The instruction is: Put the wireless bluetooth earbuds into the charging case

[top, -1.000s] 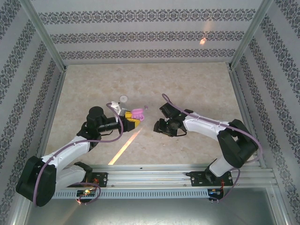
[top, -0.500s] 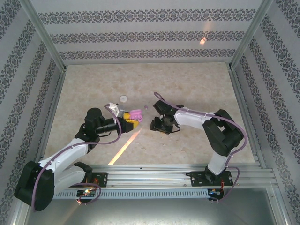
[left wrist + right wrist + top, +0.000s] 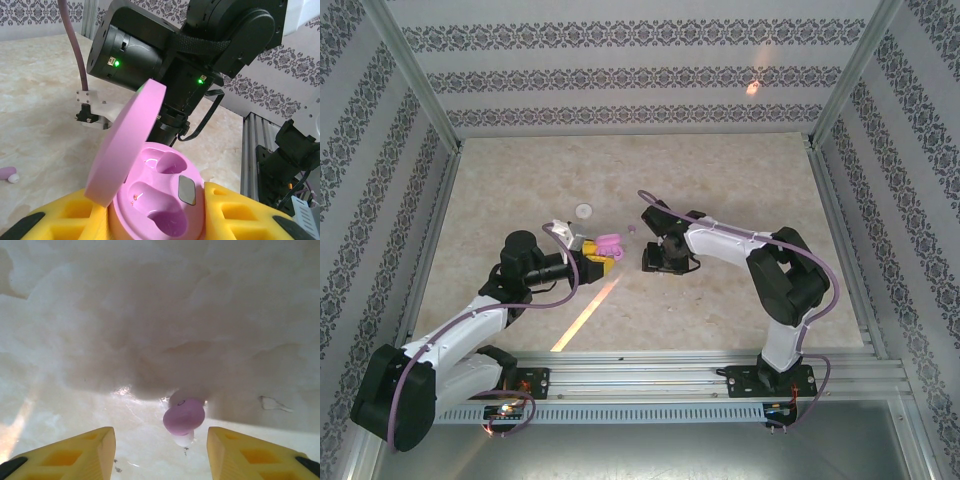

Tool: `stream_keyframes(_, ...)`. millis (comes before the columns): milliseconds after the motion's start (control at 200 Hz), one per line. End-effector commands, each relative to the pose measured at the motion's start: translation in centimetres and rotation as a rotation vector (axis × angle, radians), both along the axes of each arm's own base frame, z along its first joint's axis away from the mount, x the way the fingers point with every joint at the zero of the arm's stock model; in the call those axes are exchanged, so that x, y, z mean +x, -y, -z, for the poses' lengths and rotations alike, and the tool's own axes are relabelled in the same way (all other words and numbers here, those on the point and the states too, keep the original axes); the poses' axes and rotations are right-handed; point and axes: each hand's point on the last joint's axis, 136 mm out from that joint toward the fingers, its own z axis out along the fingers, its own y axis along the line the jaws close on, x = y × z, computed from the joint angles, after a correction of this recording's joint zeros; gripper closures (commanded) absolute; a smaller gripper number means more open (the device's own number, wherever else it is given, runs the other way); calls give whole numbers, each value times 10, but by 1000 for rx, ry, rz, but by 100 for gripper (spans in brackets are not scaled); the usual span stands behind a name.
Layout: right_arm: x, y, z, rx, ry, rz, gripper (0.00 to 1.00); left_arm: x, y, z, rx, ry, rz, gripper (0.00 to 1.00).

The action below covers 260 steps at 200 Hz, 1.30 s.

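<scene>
Right gripper (image 3: pixel 159 447) has slid over one earbud (image 3: pixel 184 416) (one case (image 3: pixel 160 205), open).

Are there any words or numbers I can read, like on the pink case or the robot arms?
None: no words, numbers or signs can be read here.
The charging case: plain pink, with a blank silver square.
The earbud: plain lilac.
The right arm: two green lights, no lettering.
The wallpaper: a flowery pattern, no letters.
</scene>
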Motion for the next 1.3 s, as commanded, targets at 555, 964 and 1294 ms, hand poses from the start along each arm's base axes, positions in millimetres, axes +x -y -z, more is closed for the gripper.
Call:
stream_keyframes(555,5,6,0,-129,-18,-47,59,0,-5,-4,2,32,-9,87)
stream_keyframes(964,7,1,11,-147,-40,-66,63,-1,-6,-1,5,23,-13,87)
stream_keyframes(1294,5,-1,15,-169,-50,-91,70,-1,-8,-1,6,23,-18,87)
